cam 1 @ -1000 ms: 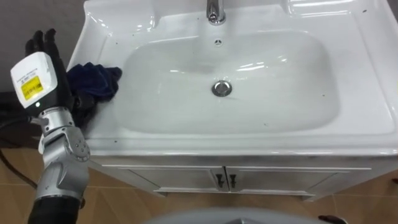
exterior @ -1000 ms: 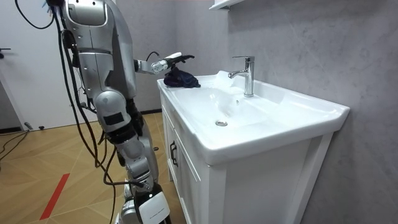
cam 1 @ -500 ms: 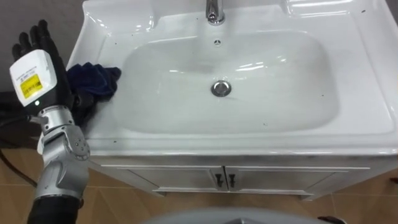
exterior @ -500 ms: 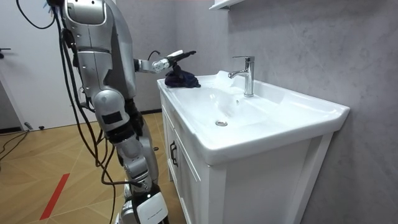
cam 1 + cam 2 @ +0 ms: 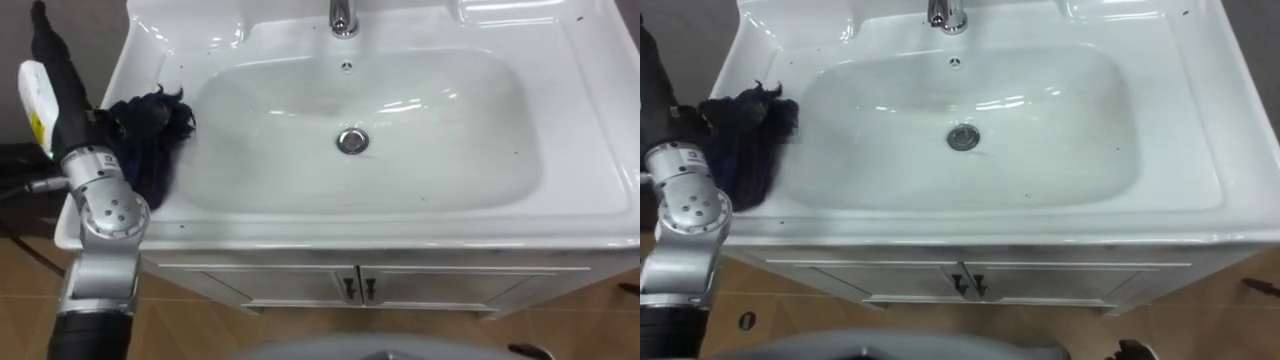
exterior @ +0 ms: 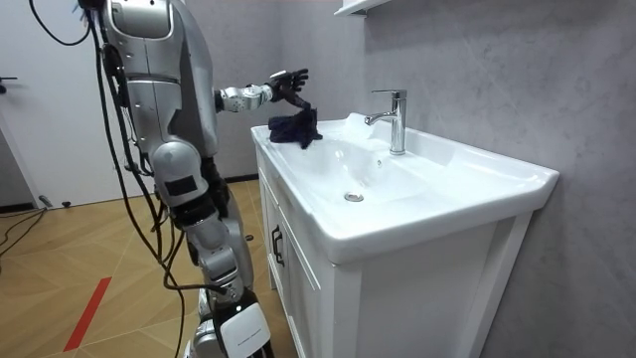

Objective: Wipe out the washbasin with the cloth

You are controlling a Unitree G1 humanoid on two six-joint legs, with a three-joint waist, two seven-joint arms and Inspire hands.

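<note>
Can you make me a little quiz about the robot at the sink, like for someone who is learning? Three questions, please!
1. True or false: the dark blue cloth lies over the drain.
2. Where is the cloth? A) at the left rim of the white basin, near the left robot hand; B) hanging on the faucet; C) on the floor.
3. Fill in: the cabinet doors under the basin are ____ (open or closed).

Key: 1 false. 2 A. 3 closed.
</note>
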